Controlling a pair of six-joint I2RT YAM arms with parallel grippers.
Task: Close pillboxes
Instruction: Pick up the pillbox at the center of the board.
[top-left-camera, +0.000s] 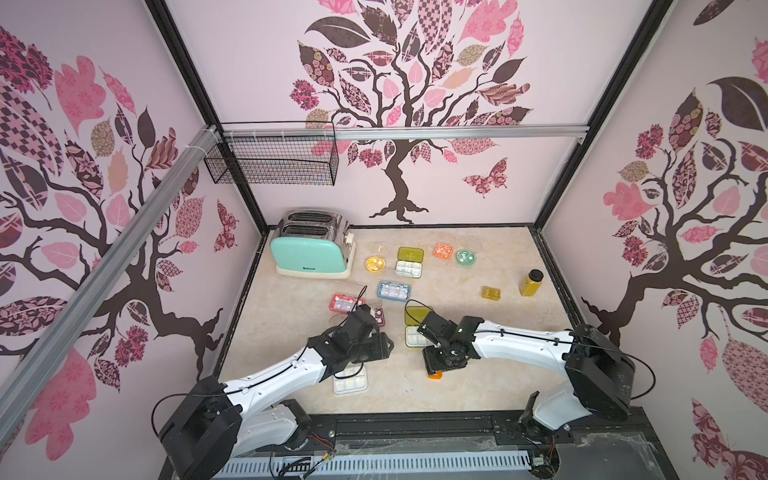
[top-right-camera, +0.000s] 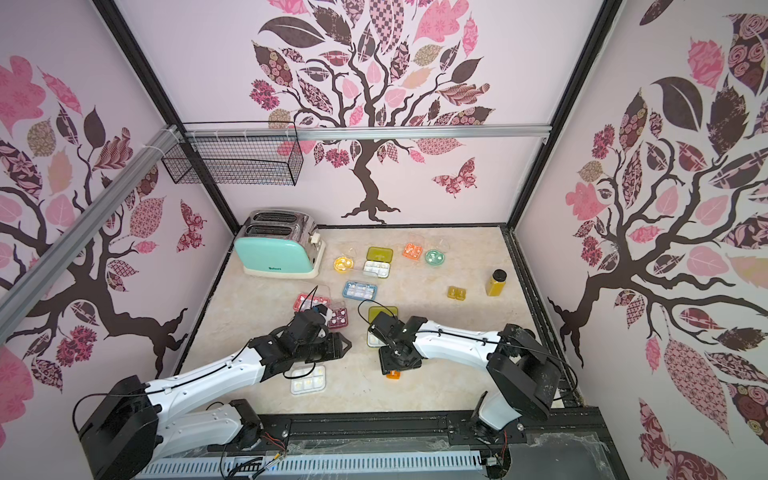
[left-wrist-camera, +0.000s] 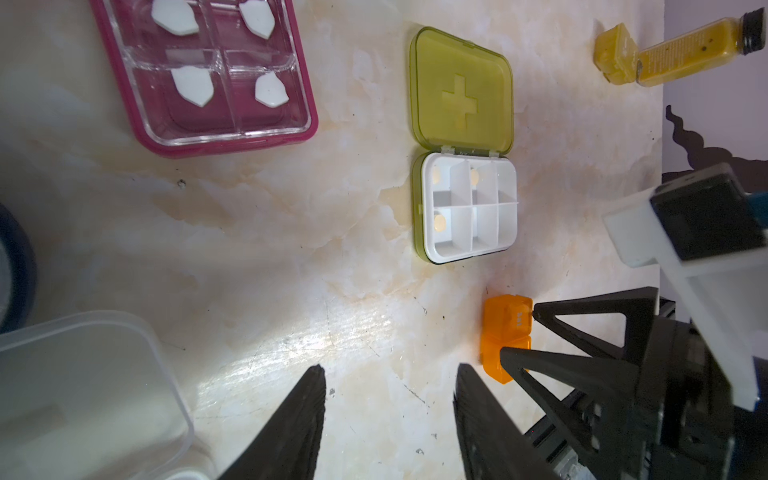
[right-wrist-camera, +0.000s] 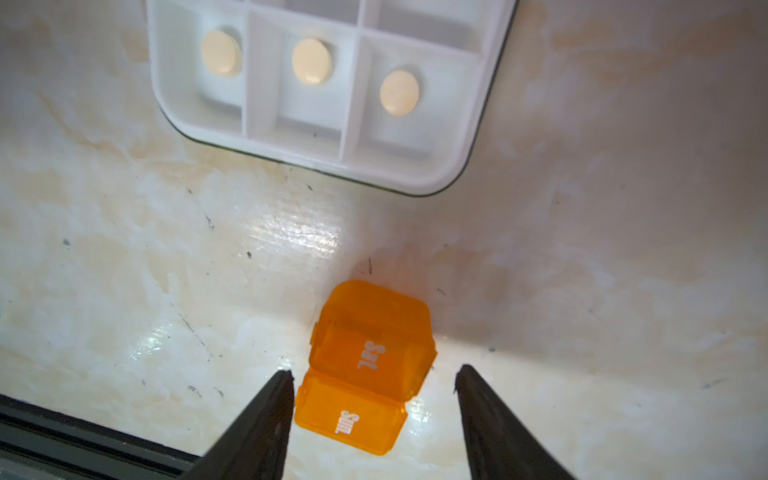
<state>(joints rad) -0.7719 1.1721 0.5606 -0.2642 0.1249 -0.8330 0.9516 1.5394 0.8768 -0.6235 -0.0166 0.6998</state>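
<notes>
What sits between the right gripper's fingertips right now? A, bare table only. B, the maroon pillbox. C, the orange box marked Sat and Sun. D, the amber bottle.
C: in the right wrist view the orange box lies between the open jaws of the right gripper.

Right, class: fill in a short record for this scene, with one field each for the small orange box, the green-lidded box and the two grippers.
Orange box: lids marked Sat and Sun, both look shut
Green-lidded box: lid folded back flat, white tray with pills exposed
Left gripper: open, empty, over bare table
Right gripper: open, fingers either side of the orange box
</notes>
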